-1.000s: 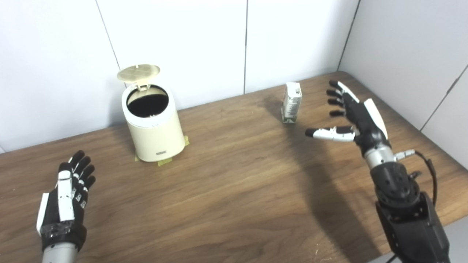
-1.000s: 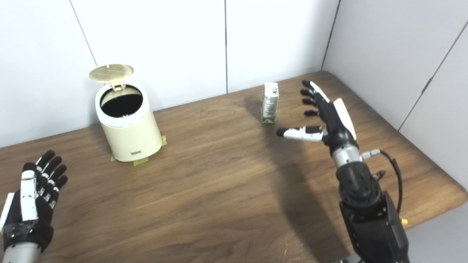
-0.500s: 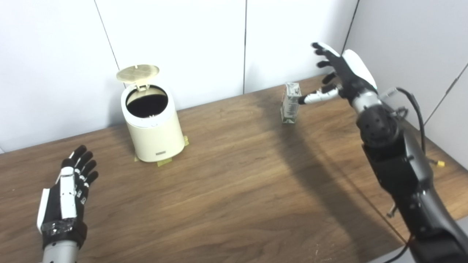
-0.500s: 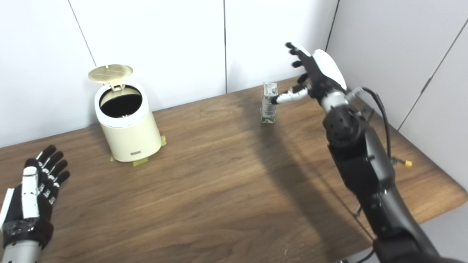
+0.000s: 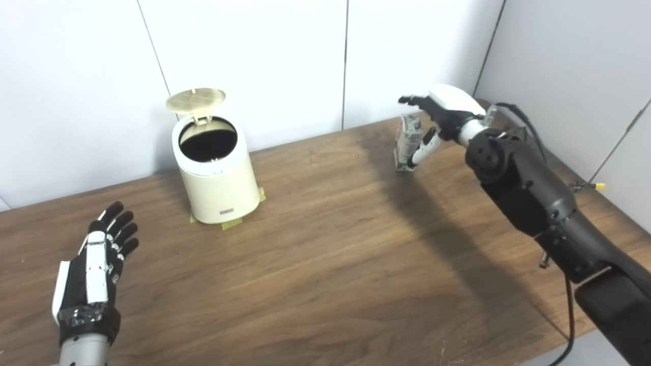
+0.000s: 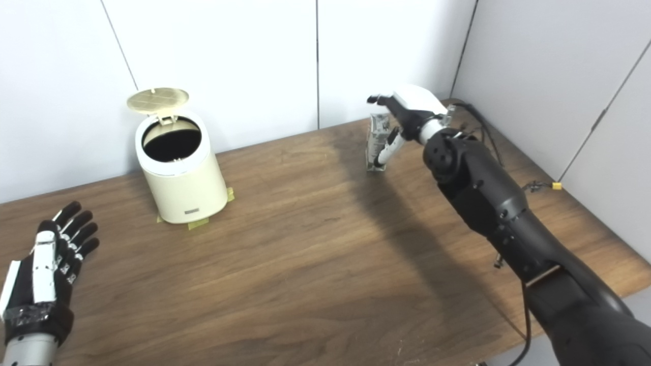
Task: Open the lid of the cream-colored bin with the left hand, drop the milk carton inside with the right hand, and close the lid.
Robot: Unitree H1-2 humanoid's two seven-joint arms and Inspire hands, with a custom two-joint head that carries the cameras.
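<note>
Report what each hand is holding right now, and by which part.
The left hand holds nothing, open over the table. The right hand is still part open at the milk carton, thumb at its front; it has not closed around it yet.

— What sort of place am I in?
— It looks like a test corner in a lab. Plain white wall panels (image 5: 254, 61) with thin seams close me in on two sides, and my wooden desk (image 5: 325, 264) is pushed into their corner.
— Anything else?
— Tape strips (image 5: 226, 223) mark the bin's spot, and a loose cable (image 5: 569, 315) hangs from my arm.
</note>
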